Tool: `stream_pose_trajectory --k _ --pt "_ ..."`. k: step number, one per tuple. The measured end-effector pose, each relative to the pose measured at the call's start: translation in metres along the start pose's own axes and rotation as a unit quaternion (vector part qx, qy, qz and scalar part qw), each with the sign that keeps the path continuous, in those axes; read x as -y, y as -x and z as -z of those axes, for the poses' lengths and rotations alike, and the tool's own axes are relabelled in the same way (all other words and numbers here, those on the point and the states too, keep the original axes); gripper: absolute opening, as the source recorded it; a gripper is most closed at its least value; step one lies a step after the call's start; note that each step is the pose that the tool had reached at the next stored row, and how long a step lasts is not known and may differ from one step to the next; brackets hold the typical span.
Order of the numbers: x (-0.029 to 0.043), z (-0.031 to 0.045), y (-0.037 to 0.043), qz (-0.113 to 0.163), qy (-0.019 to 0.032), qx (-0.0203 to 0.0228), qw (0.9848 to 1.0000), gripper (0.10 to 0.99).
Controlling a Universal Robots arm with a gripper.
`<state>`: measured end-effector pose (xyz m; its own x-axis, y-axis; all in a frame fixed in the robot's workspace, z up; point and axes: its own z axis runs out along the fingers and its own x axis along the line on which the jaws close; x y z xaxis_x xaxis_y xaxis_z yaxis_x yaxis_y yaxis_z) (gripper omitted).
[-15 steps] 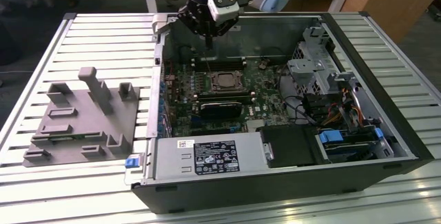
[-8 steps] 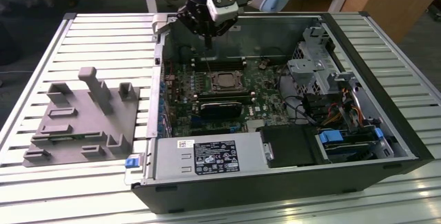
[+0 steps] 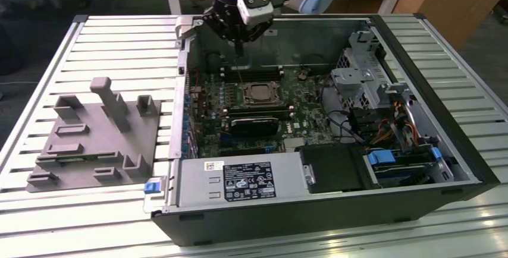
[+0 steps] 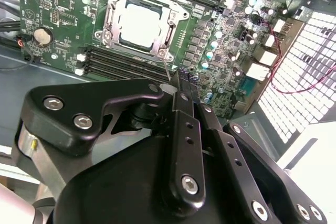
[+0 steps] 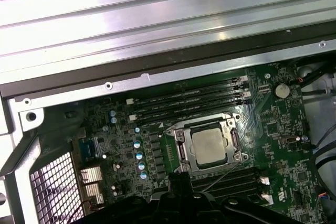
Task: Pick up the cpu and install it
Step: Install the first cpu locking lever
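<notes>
Silver-grey square cpu [image 4: 140, 23] is sitting in the metal-framed socket [image 5: 209, 146] on the green motherboard [image 3: 238, 106] | black gripper [image 4: 185, 80] is hanging above the board near the socket, touching nothing | fingers [image 4: 183, 85] are pressing together, holding nothing | open black computer case [image 3: 444, 145] is lying on the slatted table [image 3: 95, 44]

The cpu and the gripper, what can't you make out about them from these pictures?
- cpu: whether it sits fully seated in the socket is too fine to tell in both wrist views.
- gripper: how the fingers stand can be made out; the second wrist view shows them pressed together.
</notes>
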<state>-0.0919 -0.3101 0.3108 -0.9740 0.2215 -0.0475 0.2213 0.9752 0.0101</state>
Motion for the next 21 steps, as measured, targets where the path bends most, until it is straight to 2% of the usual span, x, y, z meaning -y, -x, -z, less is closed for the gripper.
stream_pose_trajectory --k 21 --pt "0.0011 -0.0002 -0.0049 0.0 0.0 0.0 1.0 0.106"
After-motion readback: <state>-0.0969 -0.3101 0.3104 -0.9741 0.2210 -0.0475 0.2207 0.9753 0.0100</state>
